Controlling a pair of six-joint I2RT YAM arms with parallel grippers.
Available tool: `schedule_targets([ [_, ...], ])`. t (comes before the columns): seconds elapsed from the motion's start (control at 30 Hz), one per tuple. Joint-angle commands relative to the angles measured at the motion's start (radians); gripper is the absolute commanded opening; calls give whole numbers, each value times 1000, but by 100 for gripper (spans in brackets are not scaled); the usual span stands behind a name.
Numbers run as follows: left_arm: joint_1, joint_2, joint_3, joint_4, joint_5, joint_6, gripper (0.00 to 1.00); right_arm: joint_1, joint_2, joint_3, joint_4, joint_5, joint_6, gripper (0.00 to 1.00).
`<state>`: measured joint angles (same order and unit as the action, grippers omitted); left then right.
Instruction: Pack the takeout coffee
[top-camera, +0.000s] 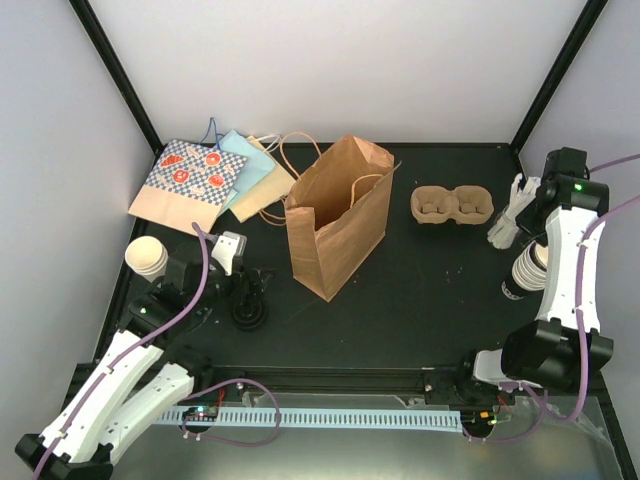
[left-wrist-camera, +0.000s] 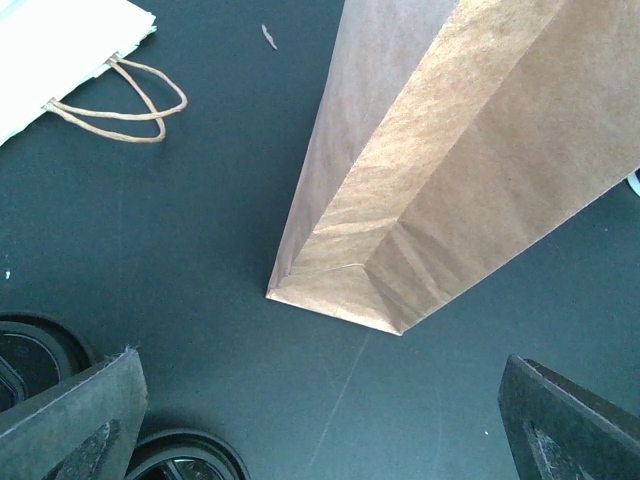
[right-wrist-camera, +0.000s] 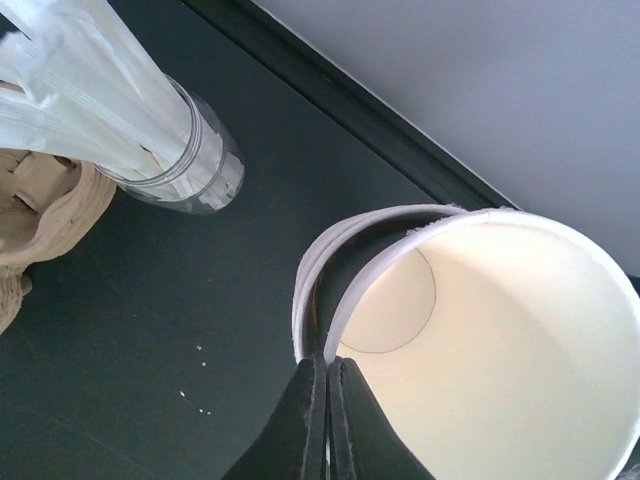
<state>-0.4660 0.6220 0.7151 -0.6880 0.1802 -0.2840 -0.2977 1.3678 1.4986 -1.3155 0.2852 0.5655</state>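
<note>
My right gripper (right-wrist-camera: 327, 370) is shut on the rim of a cream paper cup (right-wrist-camera: 500, 340). That cup sits tilted on top of a stack, with the rim of the cup below (right-wrist-camera: 318, 262) showing beside it. From above, this stack (top-camera: 524, 270) stands at the right edge of the table. The tan pulp carrier (top-camera: 452, 205) lies to its left with both hollows bare. My left gripper (left-wrist-camera: 325, 420) is open above the table with nothing between its fingers. Black lids (left-wrist-camera: 25, 355) lie just beside its left finger. Another cup stack (top-camera: 147, 256) stands at the far left.
An upright brown paper bag (top-camera: 335, 215) with handles stands in the middle, its base (left-wrist-camera: 350, 295) right before my left gripper. Flat bags (top-camera: 205, 175) lie at the back left. A glass jar of white wrapped sticks (right-wrist-camera: 190, 150) stands close to the right cup stack.
</note>
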Motion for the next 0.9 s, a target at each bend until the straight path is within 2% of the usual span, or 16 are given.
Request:
schedule_targets([
  [0.0, -2, -2, 9, 2, -2, 0, 99, -3, -16, 71, -49, 34, 10, 1],
  [0.17, -2, -3, 9, 2, -3, 0, 99, -3, 2, 190, -132, 83, 16, 1],
  [0.33, -2, -7, 8, 2, -4, 0, 99, -2, 7, 366, -203, 63, 6, 1],
  [0.63, -2, -16, 7, 1, -11, -1, 99, 26, -57, 539, -199, -158, -90, 1],
  [0.87, -2, -23, 7, 3, -15, -1, 99, 106, -96, 610, -137, -387, -142, 1],
])
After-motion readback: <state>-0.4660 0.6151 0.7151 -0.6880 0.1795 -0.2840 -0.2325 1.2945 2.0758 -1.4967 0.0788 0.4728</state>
